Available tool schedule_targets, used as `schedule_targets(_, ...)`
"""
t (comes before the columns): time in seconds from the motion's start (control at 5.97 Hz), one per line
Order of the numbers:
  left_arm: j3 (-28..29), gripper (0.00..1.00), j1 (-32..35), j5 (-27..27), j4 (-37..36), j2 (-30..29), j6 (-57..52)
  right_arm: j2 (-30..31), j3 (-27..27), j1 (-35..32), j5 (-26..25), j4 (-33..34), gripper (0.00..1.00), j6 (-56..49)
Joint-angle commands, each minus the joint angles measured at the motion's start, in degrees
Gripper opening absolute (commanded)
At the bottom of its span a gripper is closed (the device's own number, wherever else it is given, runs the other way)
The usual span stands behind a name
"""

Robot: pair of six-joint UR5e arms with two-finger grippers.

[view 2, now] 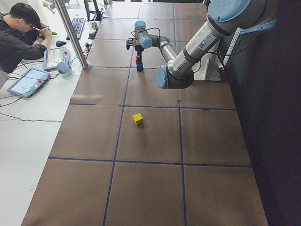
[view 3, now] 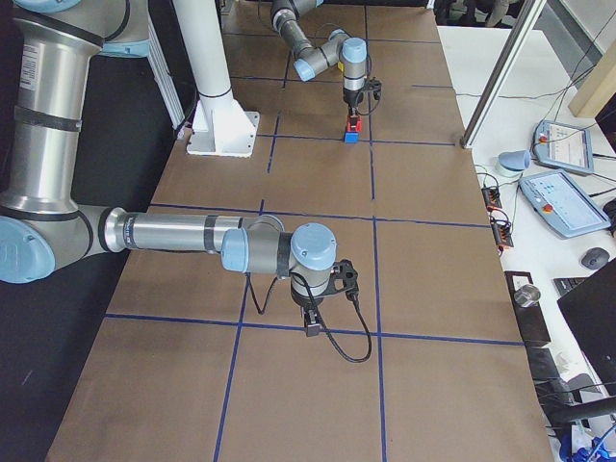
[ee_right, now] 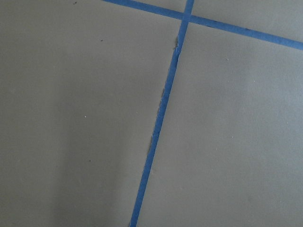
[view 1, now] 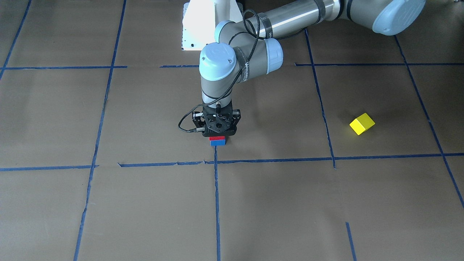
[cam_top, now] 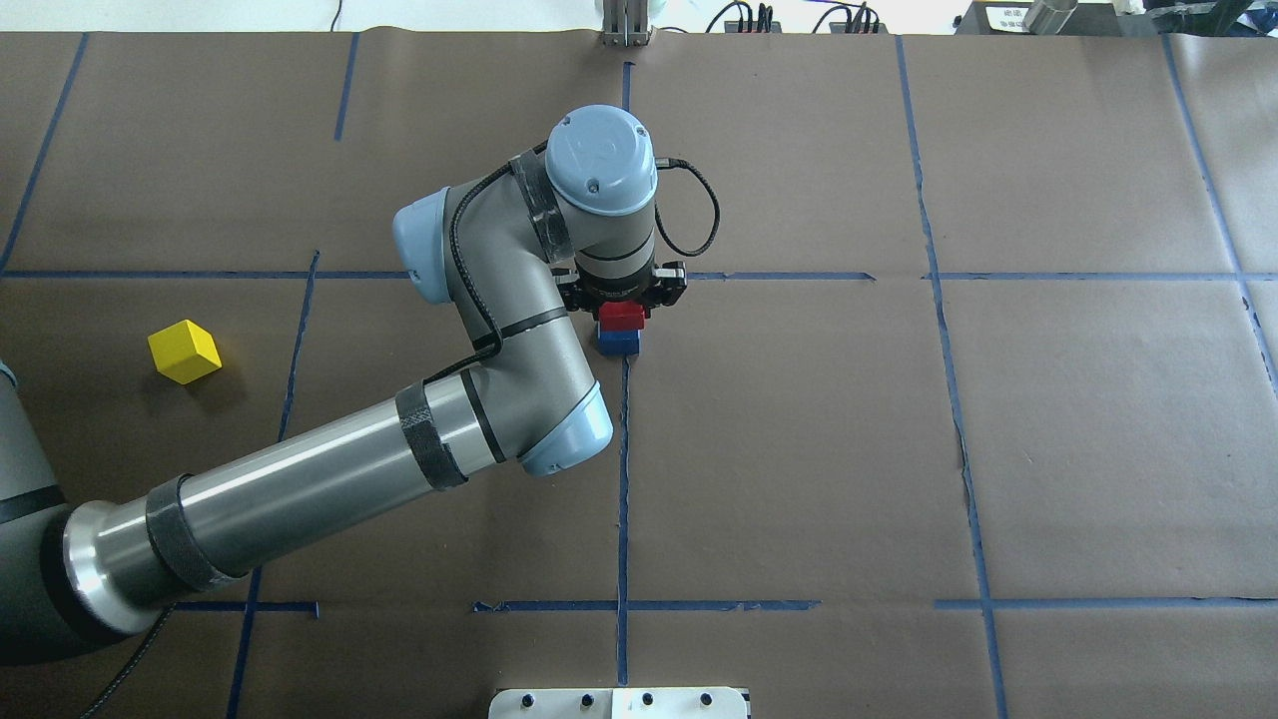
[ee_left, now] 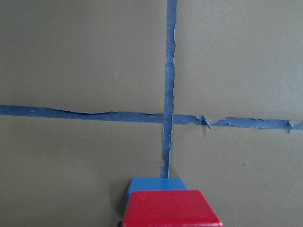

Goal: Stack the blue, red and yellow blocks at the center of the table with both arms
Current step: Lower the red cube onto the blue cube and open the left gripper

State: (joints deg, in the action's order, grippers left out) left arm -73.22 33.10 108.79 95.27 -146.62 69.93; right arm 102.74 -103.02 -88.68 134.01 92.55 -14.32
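In the front-facing view, the brown surface (view 1: 72,108) is crossed by blue tape lines (view 1: 275,159). The yellow block (view 1: 362,124) is seen alone toward the edge on the robot's left, turned cornerwise to the tape. The red block (view 1: 217,138) is set flat on the blue block (view 1: 218,143) mid-surface, squared with the tape. The left gripper (view 1: 218,135) is lowered over the red block and closed on it. From the right side, the right gripper (view 3: 312,325) is pointed downward near the middle of the view, and its opening cannot be judged.
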Motion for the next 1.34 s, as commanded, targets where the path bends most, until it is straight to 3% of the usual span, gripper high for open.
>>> schedule_targets(0.0, 0.0, 0.13, -0.1, 0.0, 0.0, 0.0, -0.1, 0.0, 0.0, 0.0, -0.1, 0.0, 1.0, 0.0)
schedule_targets(1.17, 0.1, 0.17, -0.4, 0.0, 0.0, 0.4, -0.4, 0.0, 0.1, 0.0, -0.1, 0.0, 1.0, 0.0)
